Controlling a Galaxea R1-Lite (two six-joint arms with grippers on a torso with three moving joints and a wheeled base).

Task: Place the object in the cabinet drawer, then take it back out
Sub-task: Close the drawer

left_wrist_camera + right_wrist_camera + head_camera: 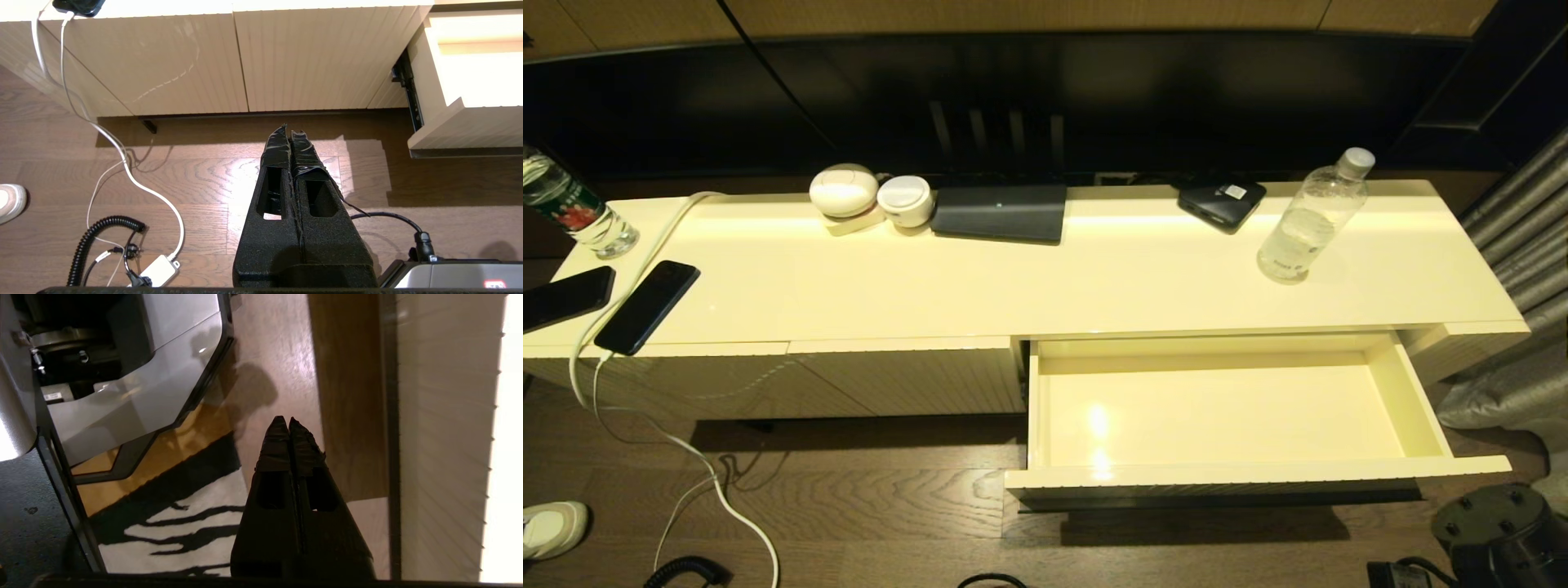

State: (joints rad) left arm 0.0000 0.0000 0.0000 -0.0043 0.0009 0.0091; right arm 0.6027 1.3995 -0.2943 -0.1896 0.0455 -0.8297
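The clear, label-free water bottle (1311, 219) with a white cap stands upright on the cabinet top (1045, 278), at the right. Below it the cabinet drawer (1409, 400) is pulled out, its glossy cream inside bare. Neither gripper shows in the head view. My left gripper (289, 131) is shut with nothing in it, low over the wooden floor in front of the closed cream panels; the drawer's corner (457, 122) lies off to one side. My right gripper (284, 424) is shut and empty, low beside the drawer's ribbed front (445, 449).
A labelled bottle (572, 208), two dark phones (645, 306) with a white cable (686, 457), white round devices (843, 189), a dark flat box (1001, 212) and a small black device (1221, 202) sit on the cabinet top. The robot base (122, 375) stands close to the right gripper.
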